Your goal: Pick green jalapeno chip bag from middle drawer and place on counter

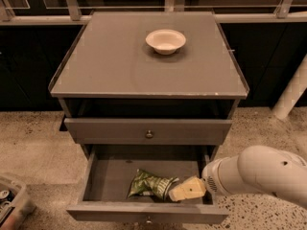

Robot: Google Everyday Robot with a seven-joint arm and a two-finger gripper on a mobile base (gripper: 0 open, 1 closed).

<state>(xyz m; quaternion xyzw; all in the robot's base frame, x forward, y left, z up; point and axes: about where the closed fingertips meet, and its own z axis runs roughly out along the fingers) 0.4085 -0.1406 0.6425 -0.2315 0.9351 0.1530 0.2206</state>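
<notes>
Gripper (176, 192) low in frame, right of centre, inside the open middle drawer (109, 177). Pale wedge shape; its tip meets the right end of the green chip bag (147, 183). Cannot tell whether it is closed on the bag or only touching, since the contact spot is a blur of pale and green

Bag lies on the drawer floor, right of middle, near the front panel, crumpled, long side across the frame. Its right end is hidden behind the gripper

White arm (261, 172) enters from the lower right, crosses over the drawer's right wall, cut off by the frame edge. Drawer front fully in view near the bottom of frame

Room: bare grey drawer floor left of the bag. Above it a shut drawer front with a small round knob (149, 134), then a dark open slot under the counter (120, 73)

Counter fills the upper middle of frame. White bowl (165, 40) sits toward its far edge, right of centre, well apart from the front rim

Lower left corner: a bin (14, 201) on the speckled floor, cut off
</notes>
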